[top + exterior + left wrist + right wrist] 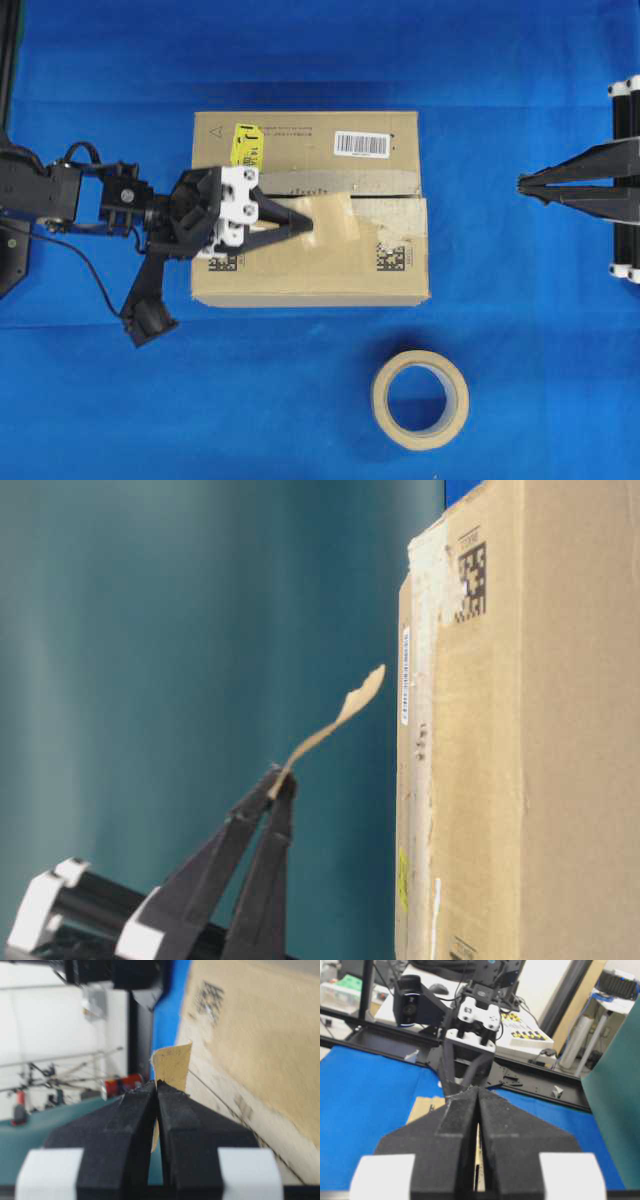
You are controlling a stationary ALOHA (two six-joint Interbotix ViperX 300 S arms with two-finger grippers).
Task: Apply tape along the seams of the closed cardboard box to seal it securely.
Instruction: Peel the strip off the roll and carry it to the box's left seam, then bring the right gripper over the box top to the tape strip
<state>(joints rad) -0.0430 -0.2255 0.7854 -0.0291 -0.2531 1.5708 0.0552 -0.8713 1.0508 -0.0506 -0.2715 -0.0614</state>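
Observation:
The brown cardboard box (310, 270) lies in the middle of the blue mat, with a yellow sticker and a barcode label on top. Its seam (400, 197) runs lengthwise between the flaps, edged by greyish old tape. My left gripper (310, 225) hovers over the box's left half, shut on a small tan piece of tape (345, 222). In the table-level view the tape (340, 715) hangs from the left gripper (281, 780), its free end close to the box top (480, 780). My right gripper (522, 185) is shut and empty, off the box's right end.
A tan tape roll (420, 400) lies flat on the mat in front of the box, right of centre. The left arm's body (60, 195) stretches in from the left edge. A black frame rail (530, 1080) runs beyond the mat.

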